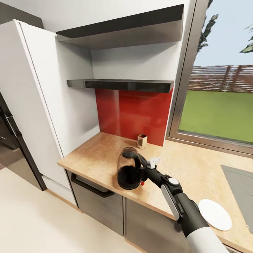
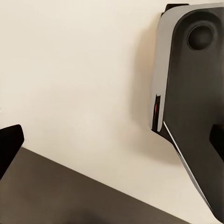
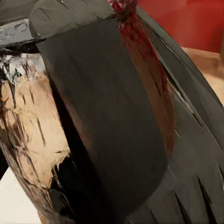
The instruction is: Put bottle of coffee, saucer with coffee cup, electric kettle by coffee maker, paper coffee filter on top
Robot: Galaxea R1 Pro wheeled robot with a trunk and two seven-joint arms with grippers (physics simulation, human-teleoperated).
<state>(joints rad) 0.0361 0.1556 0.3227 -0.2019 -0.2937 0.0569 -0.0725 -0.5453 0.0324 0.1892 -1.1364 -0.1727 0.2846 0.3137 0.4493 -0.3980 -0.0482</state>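
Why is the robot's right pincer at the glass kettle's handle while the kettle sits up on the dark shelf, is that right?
Not quite. The electric kettle is not on the kitchen shelf; the head view shows it standing on the kitchen countertop, near the front edge. The rest holds: the right pincer is at its handle side.

Electric kettle (image 1: 129, 169): no lettering or brand mark can be read (only a small red switch).
Small brown box (image 1: 142, 140): too small to tell.
Kitchen shelf (image 1: 123, 84): plain, unmarked.
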